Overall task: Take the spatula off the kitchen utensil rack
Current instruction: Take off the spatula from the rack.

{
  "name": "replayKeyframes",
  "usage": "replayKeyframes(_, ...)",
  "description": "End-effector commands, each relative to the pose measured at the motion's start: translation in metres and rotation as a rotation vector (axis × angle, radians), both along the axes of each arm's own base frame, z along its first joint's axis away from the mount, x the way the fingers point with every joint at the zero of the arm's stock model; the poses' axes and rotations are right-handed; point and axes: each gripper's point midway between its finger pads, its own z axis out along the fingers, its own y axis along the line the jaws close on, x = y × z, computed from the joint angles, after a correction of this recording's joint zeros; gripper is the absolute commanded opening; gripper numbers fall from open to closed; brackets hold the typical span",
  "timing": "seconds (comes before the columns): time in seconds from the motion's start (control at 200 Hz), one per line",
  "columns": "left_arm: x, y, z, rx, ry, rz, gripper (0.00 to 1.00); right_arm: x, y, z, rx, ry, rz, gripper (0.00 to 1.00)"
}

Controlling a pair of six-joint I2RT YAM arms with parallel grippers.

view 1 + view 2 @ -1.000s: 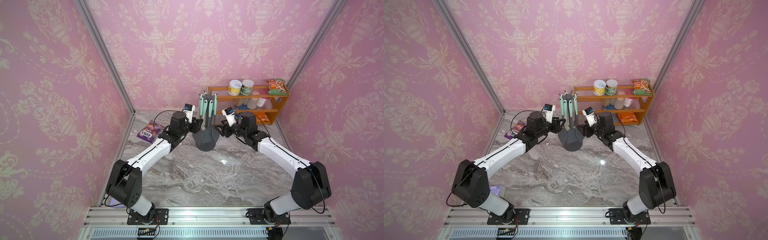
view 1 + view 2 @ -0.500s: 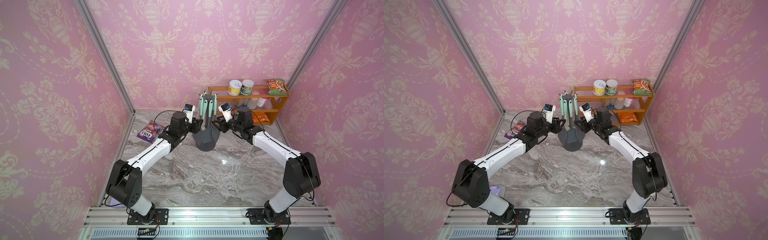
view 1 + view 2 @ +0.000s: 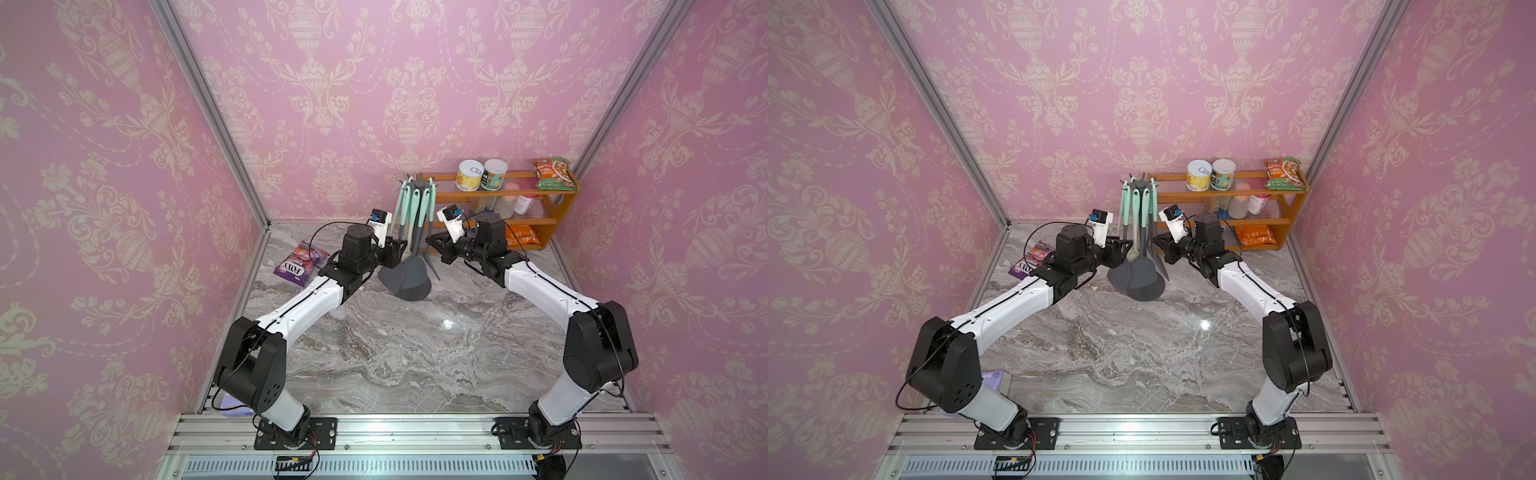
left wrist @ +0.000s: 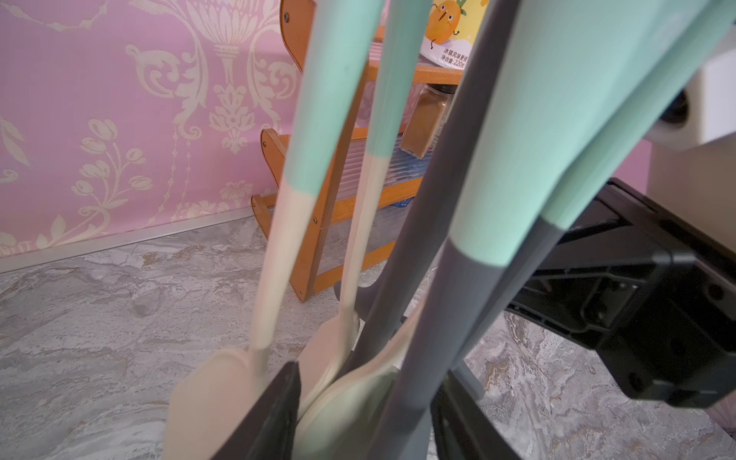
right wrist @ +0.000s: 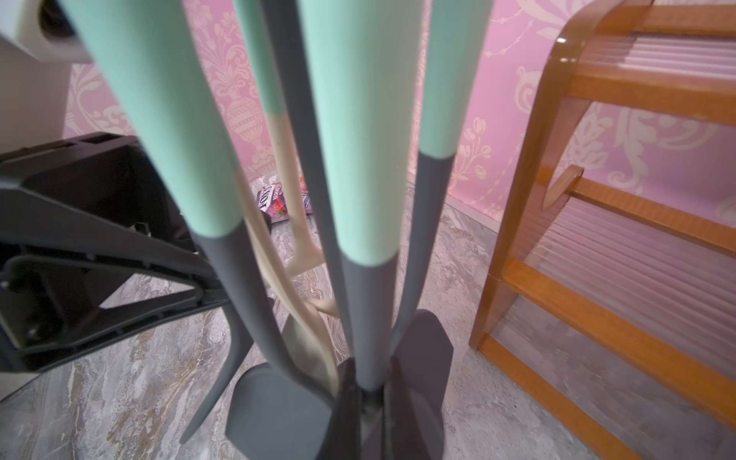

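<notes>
Grasp step: right hand (image 5: pixel 370 398) clamped on neck of spatula (image 5: pixel 368 310) hanging from kitchen utensil rack (image 3: pixel 418 183), back of counter (image 3: pixel 415 353); left hand (image 3: pixel 397 254) straddles utensil stems (image 4: pixel 418 338), grip unclear; next move likely wants lifting it clear.

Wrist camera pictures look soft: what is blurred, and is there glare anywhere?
Left wrist view: the near cream utensils are smeared, the wall sharp. Right wrist view: the mint handles are soft and the orange shelf bows from lens distortion. Both top views: a bright glare spot on the marble table.
</notes>
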Motion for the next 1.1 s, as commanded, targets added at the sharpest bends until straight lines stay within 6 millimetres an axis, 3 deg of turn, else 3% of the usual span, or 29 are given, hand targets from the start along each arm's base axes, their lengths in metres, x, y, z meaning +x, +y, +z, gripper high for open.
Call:
replayKeyframes(0.0, 0.003, -0.005, 0.004, 0.016, -0.023, -0.015, 0.55, -0.004, -0.001, 0.019, 0.031, -0.031, 0.005, 0.0)
replayKeyframes(0.33, 0.005, -0.002, -0.003, 0.016, -0.006, 0.012, 0.55, -0.017, -0.013, 0.025, -0.011, -0.032, -0.044, 0.0)
replayKeyframes(0.625, 0.009, -0.002, -0.005, 0.007, -0.001, 0.025, 0.54, -0.018, -0.03, 0.012, -0.154, -0.031, -0.145, 0.0)
replayKeyframes(1.096, 0.009, -0.002, -0.005, 0.02, 0.006, 0.023, 0.55, -0.027, -0.052, 0.04, -0.333, -0.12, -0.236, 0.0)
